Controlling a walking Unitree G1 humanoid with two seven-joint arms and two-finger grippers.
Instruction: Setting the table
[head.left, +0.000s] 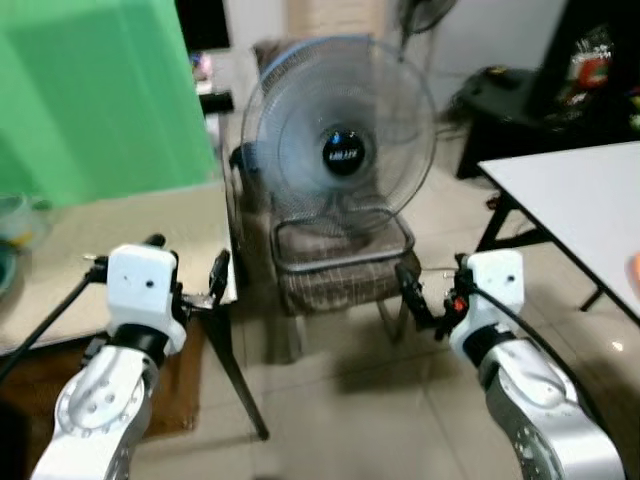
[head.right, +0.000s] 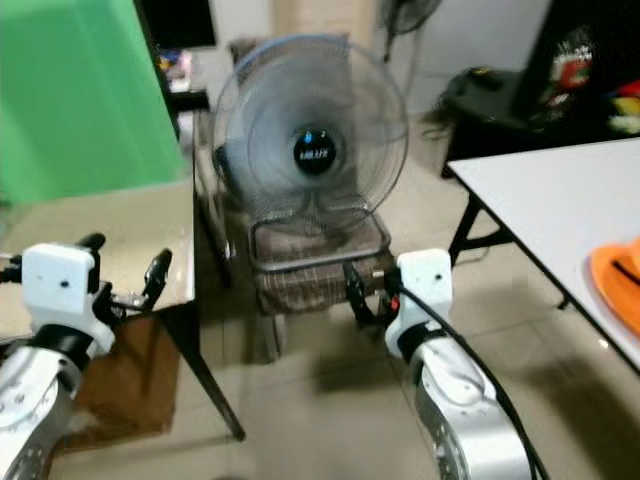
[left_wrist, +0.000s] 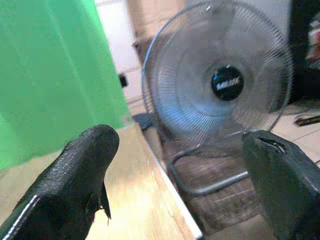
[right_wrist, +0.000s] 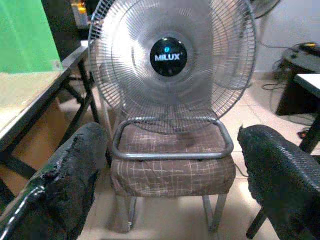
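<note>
Both arms are hanging forward at waist height, and nothing is being carried yet. The left claw (head.left: 185, 272) is standing with its two black fingers (left_wrist: 80, 175) spread apart and empty, poised well above the near corner of a pale wooden worktop (head.left: 120, 250) that is backed by a green screen (head.left: 95, 95). The right claw (head.left: 415, 295) is likewise gaping and empty, its fingers (right_wrist: 70, 175) framing a large grey fan (right_wrist: 170, 65) that is sitting on a brown checked stool (right_wrist: 172, 165) straight ahead of it. Off to the outer side of the right claw, well apart from it, a white worktop (head.right: 540, 210) is standing, and an orange plate-like thing (head.right: 620, 285) is lying at its near edge, cut off by the border of the right eye view. That orange piece is most likely not the table setting to be handled; too little of it is showing to be sure what it is, and a dark strip across it is too blurred to name. If it is a plastic plate, it would probably feel light, stiff and a little slippery, so the sensible hold is a pinch across the rim nearest the robot, keeping it level. The robot is apparently between worktops, with the setting hardly begun.
</note>
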